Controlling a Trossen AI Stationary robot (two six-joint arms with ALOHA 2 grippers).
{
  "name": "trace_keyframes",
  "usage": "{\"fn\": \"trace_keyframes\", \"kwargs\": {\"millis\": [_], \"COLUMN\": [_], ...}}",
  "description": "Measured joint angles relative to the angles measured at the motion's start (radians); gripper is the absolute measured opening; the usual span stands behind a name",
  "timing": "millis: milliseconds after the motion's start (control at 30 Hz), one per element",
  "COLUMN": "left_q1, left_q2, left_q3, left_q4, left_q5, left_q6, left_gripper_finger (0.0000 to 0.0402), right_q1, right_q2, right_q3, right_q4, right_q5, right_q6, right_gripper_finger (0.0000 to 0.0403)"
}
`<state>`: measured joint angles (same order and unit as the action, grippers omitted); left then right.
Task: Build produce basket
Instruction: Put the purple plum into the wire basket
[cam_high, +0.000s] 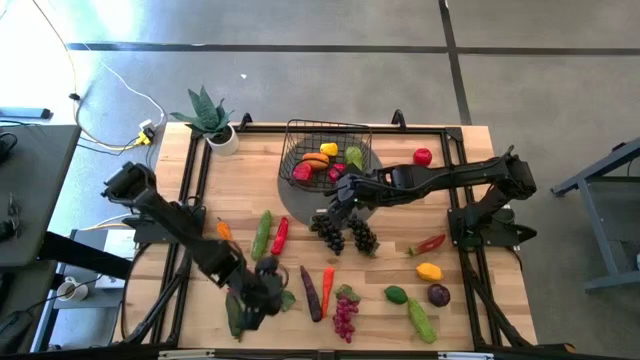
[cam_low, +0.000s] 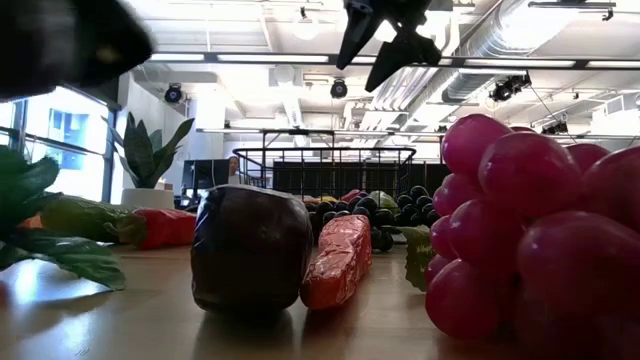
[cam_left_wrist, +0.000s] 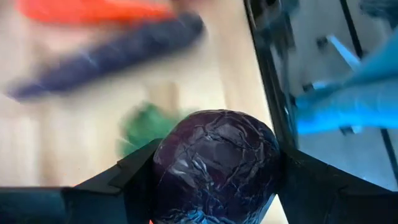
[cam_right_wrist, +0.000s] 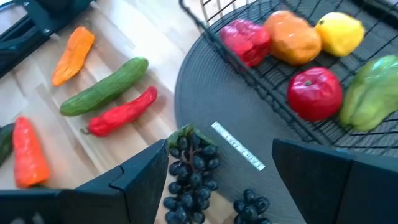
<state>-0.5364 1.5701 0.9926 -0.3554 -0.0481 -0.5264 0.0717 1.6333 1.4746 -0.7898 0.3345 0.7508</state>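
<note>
Clamping, with the left gripper (cam_high: 262, 290), a wrinkled dark purple round piece (cam_left_wrist: 217, 152) of the produce between both fingers (cam_left_wrist: 124, 177), near the table's front edge. Hovering it well above the wood, beside a green leafy piece (cam_left_wrist: 146, 124), with a long purple vegetable (cam_high: 311, 293) and an orange carrot (cam_high: 328, 283) lying just to the right, and a bunch of pink grapes (cam_high: 345, 315) past those.

Holding the right gripper (cam_right_wrist: 217, 165) spread wide, gripping nothing, above a bunch of dark grapes (cam_right_wrist: 189, 171) at the edge of the grey disc (cam_right_wrist: 205, 93); a second dark bunch (cam_high: 363, 236) just beside the first.

Keeping the basket (cam_high: 300, 135) at the back middle of the table, on the disc, already carrying a red pepper (cam_right_wrist: 245, 40), an orange fruit (cam_right_wrist: 292, 34), a lemon (cam_right_wrist: 339, 31), a red apple (cam_right_wrist: 314, 93) and a green pepper (cam_right_wrist: 370, 90).

Leaving on the bare wood left of the disc a cucumber (cam_right_wrist: 102, 87), a red chili (cam_right_wrist: 121, 112) and an orange pepper (cam_right_wrist: 73, 53); on the right side a second apple (cam_high: 423, 157), another chili (cam_high: 430, 243), a yellow fruit (cam_high: 429, 271), a lime (cam_high: 396, 294) and a plum (cam_high: 438, 294).
</note>
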Motion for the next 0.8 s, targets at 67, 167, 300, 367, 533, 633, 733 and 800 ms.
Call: {"fn": "trace_keyframes", "kwargs": {"millis": [67,167,300,367,533,633,733,800], "left_q1": [0.039,0.107,0.196,0.238,0.355,0.427,0.499,0.545], "left_q2": [-0.035,-0.08,-0.144,-0.173,-0.223,-0.241,-0.247,-0.25], "left_q3": [0.0,0.001,0.001,-0.001,0.0,0.0,0.0,0.0], "left_q4": [-0.032,-0.057,-0.098,-0.127,-0.118,-0.129,-0.13,-0.113], "left_q5": [-0.029,-0.056,-0.098,-0.116,-0.121,-0.121,-0.121,-0.121], "left_q6": [0.024,0.058,0.128,0.171,0.275,0.334,0.395,0.442], "left_gripper_finger": [0.0252,0.0253,0.0253,0.0254,0.0254,0.0254,0.0255,0.0255], "right_q1": [-0.006,-0.019,-0.04,-0.051,-0.085,-0.109,-0.133,-0.149], "right_q2": [0.0,0.0,0.0,0.0,-0.001,-0.001,-0.001,-0.001], "right_q3": [0.0,0.0,0.0,0.0,0.0,0.0,0.0,0.0], "right_q4": [-0.001,-0.015,-0.036,-0.042,-0.053,-0.058,-0.061,-0.061], "right_q5": [0.007,0.007,0.007,0.007,0.007,0.007,0.007,0.007], "right_q6": [0.001,0.017,0.035,0.036,0.036,0.036,0.037,0.038], "right_gripper_finger": [0.0271,0.0271,0.0271,0.0271,0.0271,0.0271,0.0271,0.0271]}}
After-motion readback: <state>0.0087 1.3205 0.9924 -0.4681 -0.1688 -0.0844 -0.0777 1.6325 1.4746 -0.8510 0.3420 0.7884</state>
